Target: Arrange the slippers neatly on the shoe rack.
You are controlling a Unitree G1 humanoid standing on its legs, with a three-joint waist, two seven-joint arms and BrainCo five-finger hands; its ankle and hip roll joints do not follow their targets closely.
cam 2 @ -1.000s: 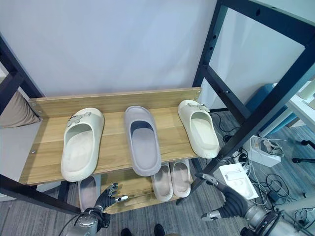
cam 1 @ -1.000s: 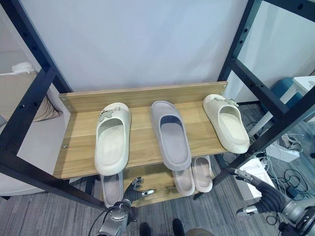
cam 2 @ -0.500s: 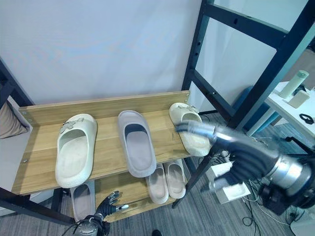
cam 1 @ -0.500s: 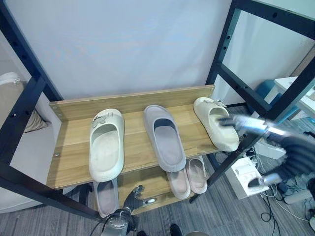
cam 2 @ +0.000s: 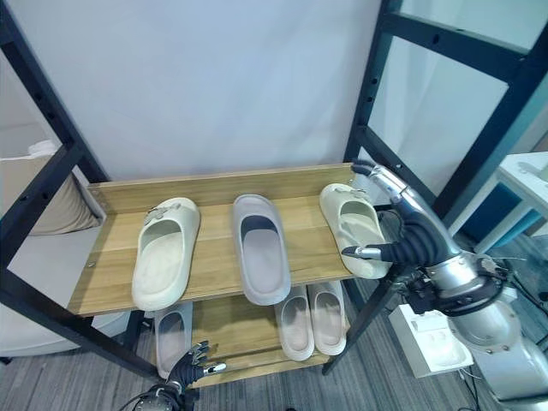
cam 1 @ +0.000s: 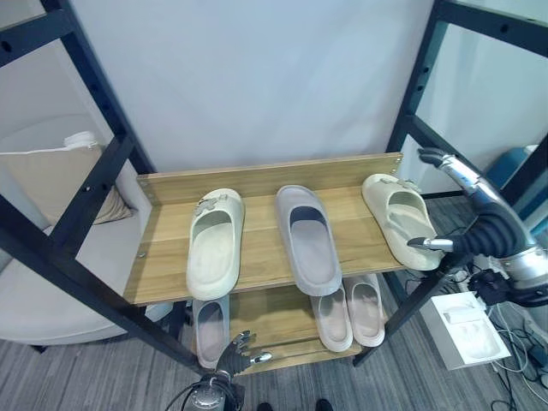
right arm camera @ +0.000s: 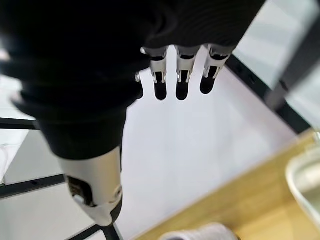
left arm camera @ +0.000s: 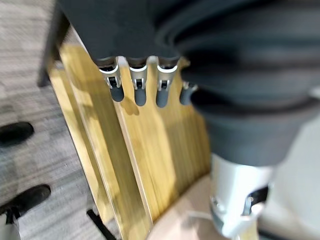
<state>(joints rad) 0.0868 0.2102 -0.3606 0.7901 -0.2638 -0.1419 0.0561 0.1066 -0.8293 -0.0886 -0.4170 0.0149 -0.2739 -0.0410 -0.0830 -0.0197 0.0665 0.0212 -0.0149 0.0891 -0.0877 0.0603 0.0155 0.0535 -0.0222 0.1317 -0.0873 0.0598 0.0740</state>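
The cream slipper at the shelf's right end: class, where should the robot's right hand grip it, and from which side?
Probably across the cream slipper's open heel rim, coming from the right: it overhangs the wooden shelf's edge beside the open right hand.

A plain white wall (cam 1: 257,77) stands behind a black metal frame (cam 1: 94,184). Grey striped carpet (cam 1: 86,377) covers the floor. A beige cushioned seat (cam 1: 51,248) sits at one side; a white box (cam 1: 469,325) and cables lie opposite.

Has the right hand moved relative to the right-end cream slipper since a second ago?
Yes. The right hand rose from below the shelf to beside the cream slipper, fingers open.
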